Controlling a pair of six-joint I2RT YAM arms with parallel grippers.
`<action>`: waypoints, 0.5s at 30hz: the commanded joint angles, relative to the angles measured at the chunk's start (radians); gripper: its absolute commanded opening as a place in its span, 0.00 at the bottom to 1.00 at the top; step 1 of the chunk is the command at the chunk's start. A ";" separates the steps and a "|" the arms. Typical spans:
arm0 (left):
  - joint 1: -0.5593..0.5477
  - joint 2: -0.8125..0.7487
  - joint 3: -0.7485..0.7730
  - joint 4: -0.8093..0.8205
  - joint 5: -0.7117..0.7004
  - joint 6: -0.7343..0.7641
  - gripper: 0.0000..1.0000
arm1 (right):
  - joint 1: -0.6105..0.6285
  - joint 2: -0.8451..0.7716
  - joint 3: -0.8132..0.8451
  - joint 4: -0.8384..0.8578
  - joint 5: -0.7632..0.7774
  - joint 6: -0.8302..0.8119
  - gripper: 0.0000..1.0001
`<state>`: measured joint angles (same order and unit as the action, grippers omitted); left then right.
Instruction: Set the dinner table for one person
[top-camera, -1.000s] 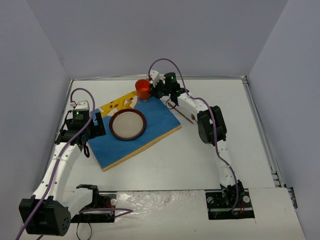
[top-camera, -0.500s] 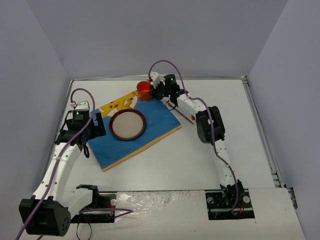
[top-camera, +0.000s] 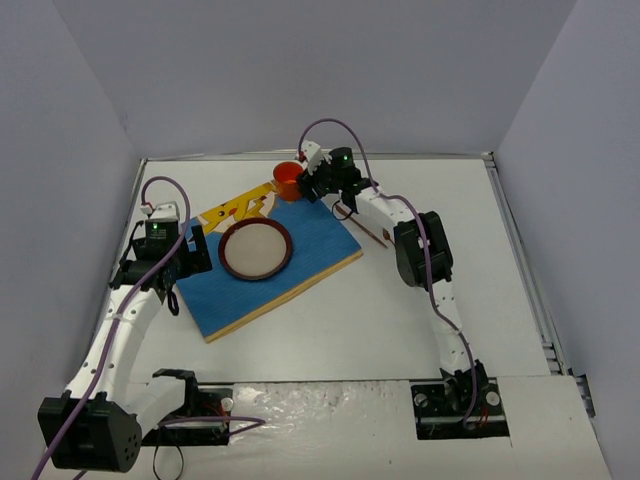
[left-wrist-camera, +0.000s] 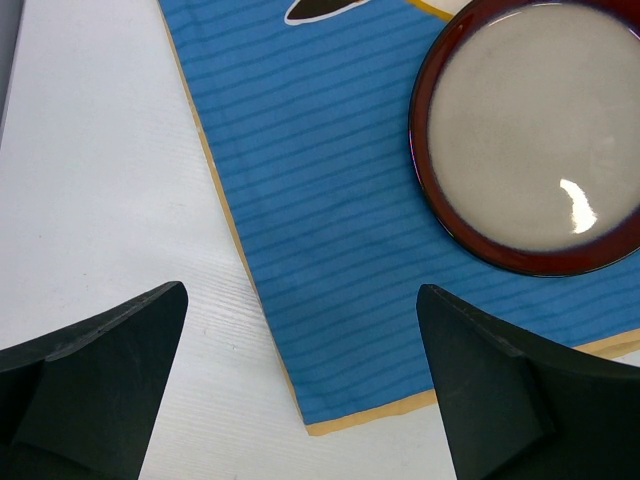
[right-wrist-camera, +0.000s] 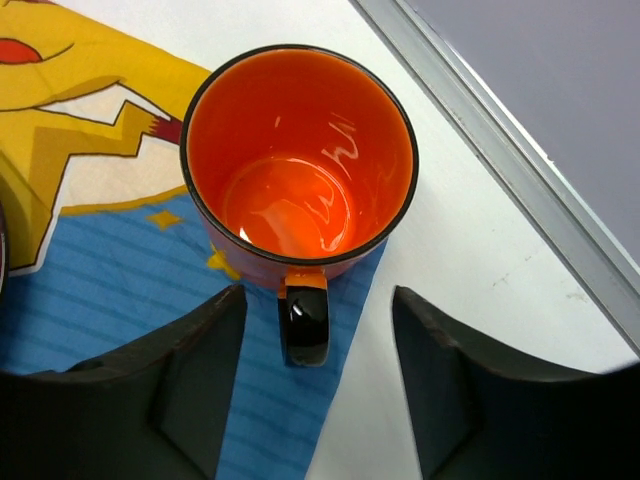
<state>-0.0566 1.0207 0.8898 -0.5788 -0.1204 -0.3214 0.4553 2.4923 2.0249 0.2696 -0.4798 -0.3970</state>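
The dinner table (top-camera: 400, 320) fills my whole working area, a white top with a thin metal rim running from the arm bases at the near edge to the far wall. On its left half lies a blue placemat (top-camera: 305, 255), turned at an angle, with a yellow cartoon figure printed towards the far-left corner. A dark-rimmed plate (top-camera: 256, 249) sits on the middle of the mat, empty and glossy.

An orange mug (right-wrist-camera: 300, 160) stands upright on the mat's far corner, close to the far edge of the table and about midway along it. It is empty, and its black handle (right-wrist-camera: 303, 320) points back at my right wrist camera.

My right gripper (right-wrist-camera: 318, 300) is about half open. One finger stands on either side of the handle and neither touches it or the mug body. Just right of the mat, partly under that arm, I see a thin brown stick (top-camera: 368, 231) lying on the bare top.

My left gripper (left-wrist-camera: 300, 292) hangs over the left side of the table, above the mat's left border. It is also spread apart, with only mat and tabletop showing between the fingers. The plate lies just beyond its right finger (left-wrist-camera: 500, 370).
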 joint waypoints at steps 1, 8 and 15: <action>0.004 -0.023 0.015 0.025 -0.009 0.012 0.97 | -0.028 -0.244 -0.130 0.084 0.023 0.004 0.60; 0.006 -0.040 0.015 0.026 -0.020 0.014 0.97 | -0.085 -0.532 -0.480 0.078 0.105 0.087 0.69; 0.009 -0.042 0.020 0.026 -0.020 0.017 0.97 | -0.154 -0.656 -0.642 -0.085 0.159 0.105 0.65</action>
<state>-0.0566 0.9989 0.8898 -0.5794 -0.1281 -0.3210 0.3301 1.9159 1.4469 0.2347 -0.3521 -0.3238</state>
